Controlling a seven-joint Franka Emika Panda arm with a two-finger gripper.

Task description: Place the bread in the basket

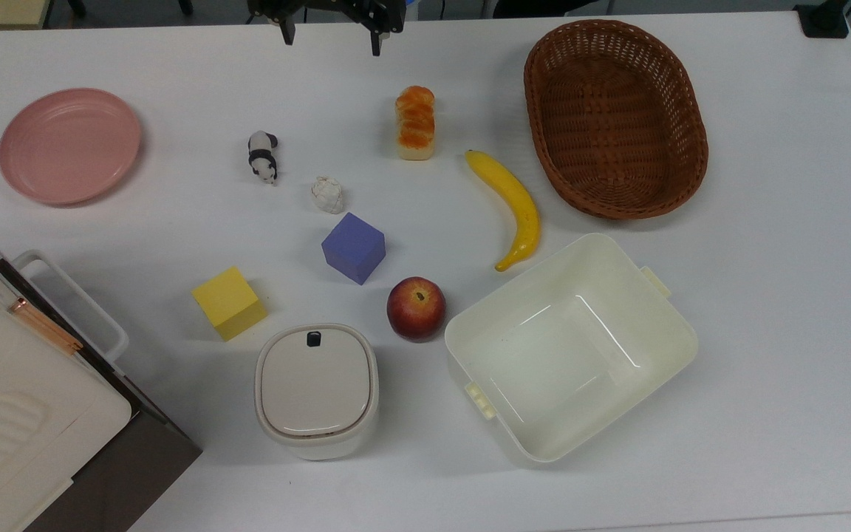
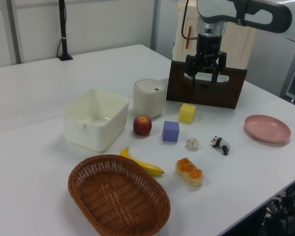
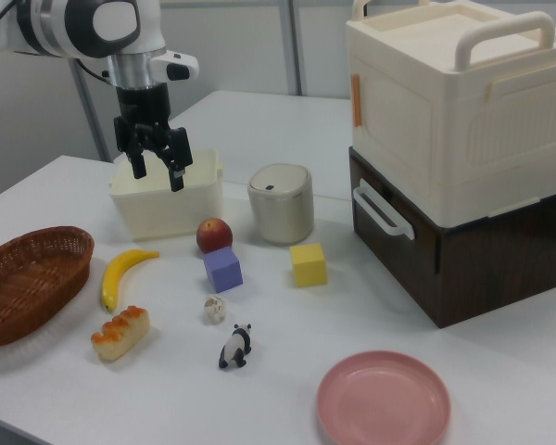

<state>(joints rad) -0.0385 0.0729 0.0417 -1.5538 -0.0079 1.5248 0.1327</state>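
Wicker basket [image 1: 615, 118]: empty, awaiting the loaf.
Bread [image 1: 415, 122]: flat on the table [image 1: 765, 295], beside the banana [image 1: 510, 207], reachable from above.
Tool [image 2: 205, 73]: raised high, jaws spread, holding nothing.

The arm reaches in from twelve o'clock in the top view, its white forearm level and its wrist turned straight down. The gripper [image 1: 329, 35] [image 2: 205, 76] [image 3: 157, 169] hangs high above the table, fingers spread apart and pointing toward six o'clock, holding nothing.
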